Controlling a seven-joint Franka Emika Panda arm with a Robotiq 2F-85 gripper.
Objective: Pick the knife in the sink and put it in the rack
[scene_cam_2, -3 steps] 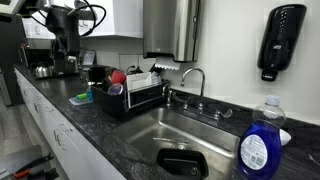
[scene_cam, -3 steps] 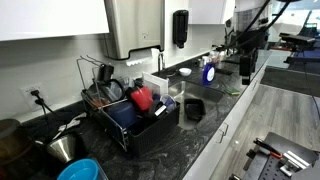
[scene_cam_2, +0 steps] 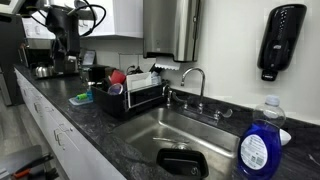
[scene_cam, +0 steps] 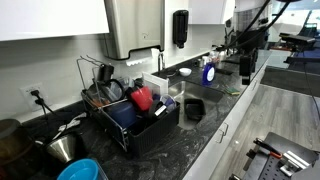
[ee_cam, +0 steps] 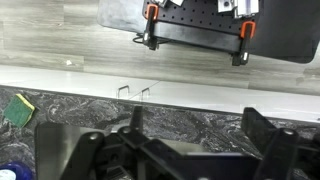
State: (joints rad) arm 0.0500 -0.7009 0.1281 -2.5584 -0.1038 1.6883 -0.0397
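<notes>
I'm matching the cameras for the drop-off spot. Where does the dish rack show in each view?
In an exterior view: dish rack, left of centre, lower half.
In an exterior view: dish rack, left of centre, mid-height.
Wrist view: not in it.
Shared landmark: black wall dispenser.

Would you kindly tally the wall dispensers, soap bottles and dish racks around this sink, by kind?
Wall dispensers: 2, the black soap dispenser and the steel towel dispenser
Blue soap bottle: 1
Dish rack: 1
Total: 4
</notes>
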